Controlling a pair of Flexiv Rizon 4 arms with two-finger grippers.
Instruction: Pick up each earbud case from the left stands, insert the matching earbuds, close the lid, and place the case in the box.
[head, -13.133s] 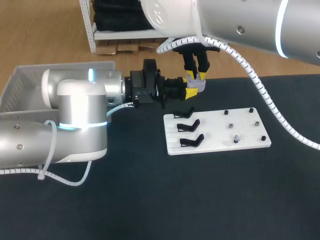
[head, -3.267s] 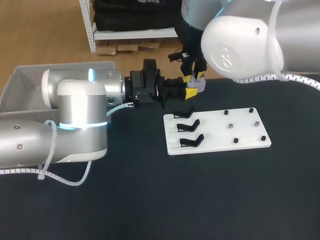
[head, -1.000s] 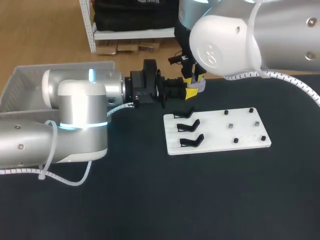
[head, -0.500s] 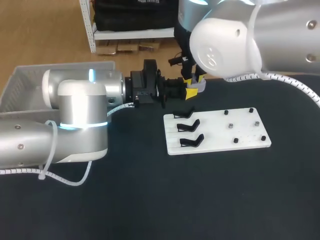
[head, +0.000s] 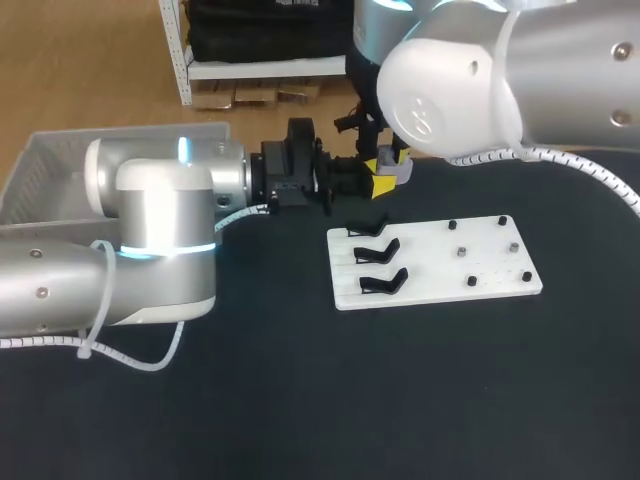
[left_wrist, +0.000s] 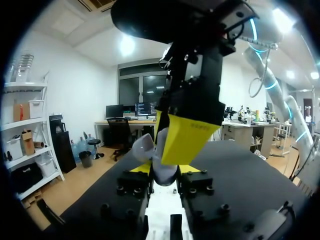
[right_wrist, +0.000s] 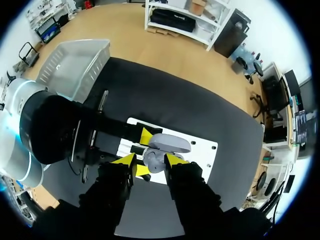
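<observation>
Left gripper (left_wrist: 164, 170) is clamped on the grey earbud case (right_wrist: 155, 159). It holds the case above the black table (head: 400, 400), just past the far edge of the white board (head: 430, 285). The lid (right_wrist: 170, 144) is hinged open. My right gripper (right_wrist: 149, 160) sits over the case, one yellow tip on each side. There looks to be a gap on one side, so I read it as open, though the view is tight. Three black stands (head: 377, 252) are at the board's left end, with small pegs (head: 470, 281) at its right end. The clear box (head: 50, 165) is at the table's far-left corner, well apart from the case.
</observation>
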